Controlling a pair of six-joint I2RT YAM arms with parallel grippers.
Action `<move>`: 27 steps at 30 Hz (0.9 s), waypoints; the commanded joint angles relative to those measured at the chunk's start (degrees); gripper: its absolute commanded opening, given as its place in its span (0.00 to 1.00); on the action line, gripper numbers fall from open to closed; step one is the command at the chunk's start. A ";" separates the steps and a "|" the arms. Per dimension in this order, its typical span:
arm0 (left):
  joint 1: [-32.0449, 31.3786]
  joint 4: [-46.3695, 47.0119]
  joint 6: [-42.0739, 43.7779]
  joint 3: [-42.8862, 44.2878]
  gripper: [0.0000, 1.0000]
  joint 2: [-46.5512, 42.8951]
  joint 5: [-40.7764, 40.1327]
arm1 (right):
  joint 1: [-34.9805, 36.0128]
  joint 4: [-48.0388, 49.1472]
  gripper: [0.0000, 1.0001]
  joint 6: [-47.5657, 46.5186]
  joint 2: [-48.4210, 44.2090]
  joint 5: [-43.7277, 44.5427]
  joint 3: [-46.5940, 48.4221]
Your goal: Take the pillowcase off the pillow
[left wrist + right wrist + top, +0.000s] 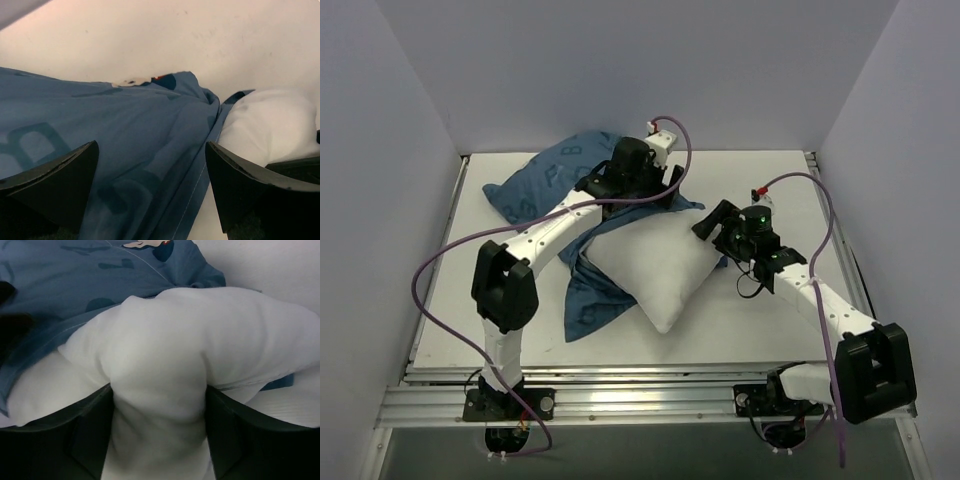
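Hovering: left gripper (151, 150), jaws wide, holding nothing, above soft blue letter-printed fabric pillowcase (125, 115) | right gripper (159, 395): 2 fingers closing on plump plain white pillow (165, 340) corner | pillowcase crumpled under and behind pillow on white table (770, 190)

White pillow (655, 270) mostly bare; blue pillowcase (545, 182) seemingly half-off.

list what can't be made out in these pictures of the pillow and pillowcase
1. Top view: the left arm covers where the pillowcase meets the pillow, so how much pillow is inside is hidden.
2. Right wrist view: the pillow fills the right end effector; squeezing or only touching is unclear.
3. Left wrist view: fingers of the left end effector cut off the pillowcase print.
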 commanded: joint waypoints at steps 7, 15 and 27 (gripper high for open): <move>0.01 -8.33 5.45 8.47 0.86 6.99 5.06 | 0.08 7.68 0.05 -2.45 2.43 -4.60 -2.09; 2.73 -2.45 1.06 8.04 0.03 7.97 -6.89 | 0.08 3.03 0.00 -7.02 -5.63 -8.54 -1.30; 16.08 -0.33 -3.51 4.17 0.02 8.31 -27.80 | -0.18 -32.20 0.00 -15.46 -32.80 -9.44 11.79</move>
